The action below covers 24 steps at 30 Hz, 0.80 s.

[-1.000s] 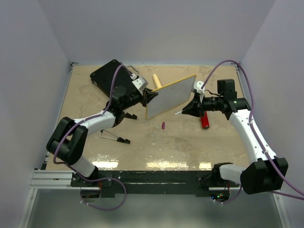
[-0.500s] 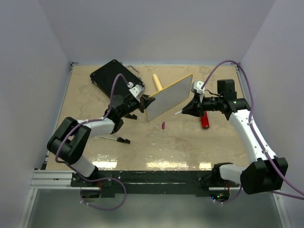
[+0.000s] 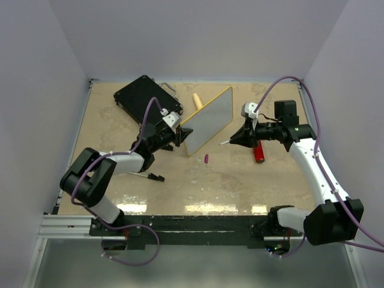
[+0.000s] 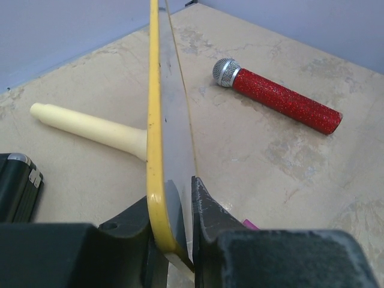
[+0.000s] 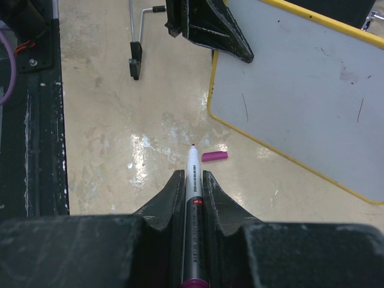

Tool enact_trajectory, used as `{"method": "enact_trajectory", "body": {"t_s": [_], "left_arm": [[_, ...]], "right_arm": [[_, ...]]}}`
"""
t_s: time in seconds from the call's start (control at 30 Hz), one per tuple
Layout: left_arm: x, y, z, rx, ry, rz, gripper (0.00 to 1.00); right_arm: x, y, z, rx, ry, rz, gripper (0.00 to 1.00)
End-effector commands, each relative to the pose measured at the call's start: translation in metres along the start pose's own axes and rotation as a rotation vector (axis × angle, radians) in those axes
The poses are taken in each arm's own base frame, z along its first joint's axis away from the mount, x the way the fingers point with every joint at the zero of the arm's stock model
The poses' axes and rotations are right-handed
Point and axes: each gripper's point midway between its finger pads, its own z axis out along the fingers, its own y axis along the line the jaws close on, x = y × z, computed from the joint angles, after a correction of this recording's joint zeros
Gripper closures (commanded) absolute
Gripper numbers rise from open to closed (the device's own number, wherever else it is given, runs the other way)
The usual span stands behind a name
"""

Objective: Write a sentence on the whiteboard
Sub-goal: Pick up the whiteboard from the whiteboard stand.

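Observation:
The whiteboard [image 3: 210,123] has a yellow frame [image 4: 154,120] and stands tilted on edge at mid-table. My left gripper [image 3: 180,135] [image 4: 174,186] is shut on its left edge near the upper corner, one finger on each side. The board's white face [image 5: 300,78] turns toward my right wrist camera and carries only a few thin dark marks; no sentence is in view. To the board's right, my right gripper [image 3: 231,141] [image 5: 192,177] is shut on an uncapped marker [image 5: 193,198]. The marker's tip points at the table just short of the board.
A magenta marker cap [image 3: 206,159] lies on the table below the board. A red glitter microphone [image 3: 258,152] lies under the right arm. A cream handle [image 3: 197,102] and a black case [image 3: 141,96] lie behind the board. A metal stand [image 3: 144,173] rests front left.
The left gripper has drawn back toward the left and lower. The whiteboard has swung with it, its far end turning toward the back wall. The right arm has held still.

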Motion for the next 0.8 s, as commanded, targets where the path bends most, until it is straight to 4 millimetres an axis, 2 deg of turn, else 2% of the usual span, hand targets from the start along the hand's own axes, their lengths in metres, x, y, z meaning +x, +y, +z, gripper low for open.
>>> {"method": "enact_trajectory", "body": {"t_s": [0.0, 0.03, 0.17, 0.33, 0.4, 0.53, 0.57, 0.6, 0.63, 0.67, 0.77], "left_arm": [[-0.009, 0.002, 0.003, 0.009, -0.039, 0.055, 0.81], [-0.009, 0.001, 0.003, 0.017, -0.04, 0.052, 0.82], [-0.015, -0.003, 0.007, 0.038, -0.055, 0.031, 1.0], [-0.039, -0.002, 0.005, 0.048, -0.111, -0.004, 1.0], [-0.059, 0.007, 0.003, 0.025, -0.153, -0.063, 1.0], [-0.097, 0.012, 0.005, 0.028, -0.197, -0.151, 1.0], [-0.097, 0.011, 0.007, 0.03, -0.176, -0.189, 1.0], [-0.109, 0.01, 0.009, 0.042, -0.191, -0.194, 1.0], [-0.113, 0.007, 0.008, 0.052, -0.182, -0.214, 1.0], [-0.12, 0.006, 0.009, 0.056, -0.188, -0.245, 1.0], [-0.127, 0.0, 0.006, 0.074, -0.176, -0.313, 1.0]], "right_arm": [[-0.005, 0.0, -0.002, 0.002, -0.021, -0.02, 1.0], [-0.005, 0.0, -0.002, 0.002, -0.022, -0.02, 1.0], [-0.004, 0.0, -0.001, -0.002, -0.021, -0.015, 1.0], [-0.004, 0.0, -0.002, 0.003, -0.018, -0.019, 1.0], [-0.005, -0.001, -0.002, 0.004, -0.017, -0.029, 1.0], [-0.004, 0.001, -0.004, -0.005, 0.008, -0.035, 1.0], [-0.012, -0.001, -0.007, -0.005, 0.005, -0.078, 1.0], [-0.015, -0.001, -0.007, -0.015, 0.005, -0.084, 1.0], [-0.016, 0.002, -0.009, -0.024, 0.014, -0.078, 1.0], [-0.027, -0.001, -0.012, -0.015, 0.007, -0.107, 1.0], [-0.045, -0.004, -0.018, 0.009, -0.003, -0.141, 1.0]]}}
